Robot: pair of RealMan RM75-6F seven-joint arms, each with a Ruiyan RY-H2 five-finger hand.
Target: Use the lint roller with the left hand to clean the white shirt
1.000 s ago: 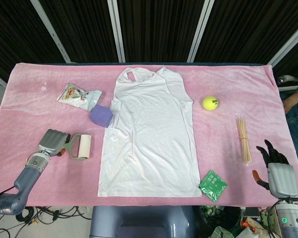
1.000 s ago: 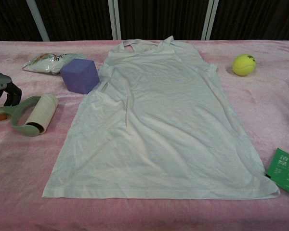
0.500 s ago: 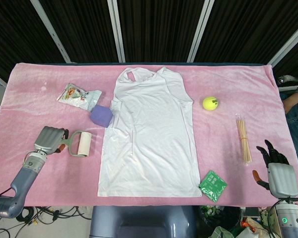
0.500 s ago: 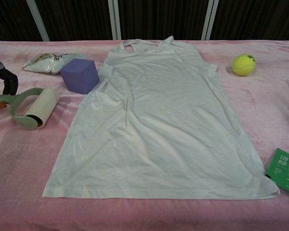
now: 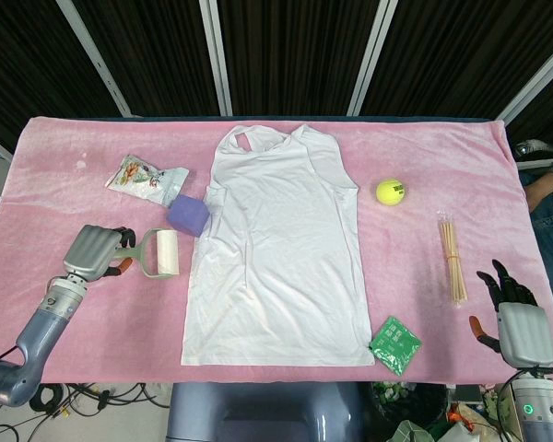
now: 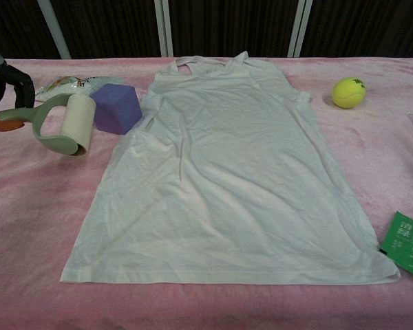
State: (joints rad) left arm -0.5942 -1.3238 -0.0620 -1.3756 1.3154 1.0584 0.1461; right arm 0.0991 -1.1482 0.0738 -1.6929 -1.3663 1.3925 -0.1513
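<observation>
The white sleeveless shirt (image 5: pixel 276 253) lies flat on the pink cloth, collar at the far side; in the chest view the shirt (image 6: pixel 227 172) fills the middle. My left hand (image 5: pixel 94 252) grips the handle of the lint roller (image 5: pixel 161 254), whose green frame and pale roll hang above the cloth just left of the shirt's edge. From the chest camera the lint roller (image 6: pixel 67 125) appears lifted beside the purple block, with my left hand (image 6: pixel 1 79) at the left border. My right hand (image 5: pixel 511 318) rests at the table's near right corner, fingers apart, holding nothing.
A purple block (image 5: pixel 188 216) sits against the shirt's left side, with a snack packet (image 5: pixel 146 178) behind it. Right of the shirt are a yellow tennis ball (image 5: pixel 391 191), a bundle of wooden sticks (image 5: pixel 452 258) and a green packet (image 5: pixel 394 345).
My left hand has lifted the lint roller off the cloth and carried it up and to the right, closer to the shirt and the purple block. The right hand has stayed put.
</observation>
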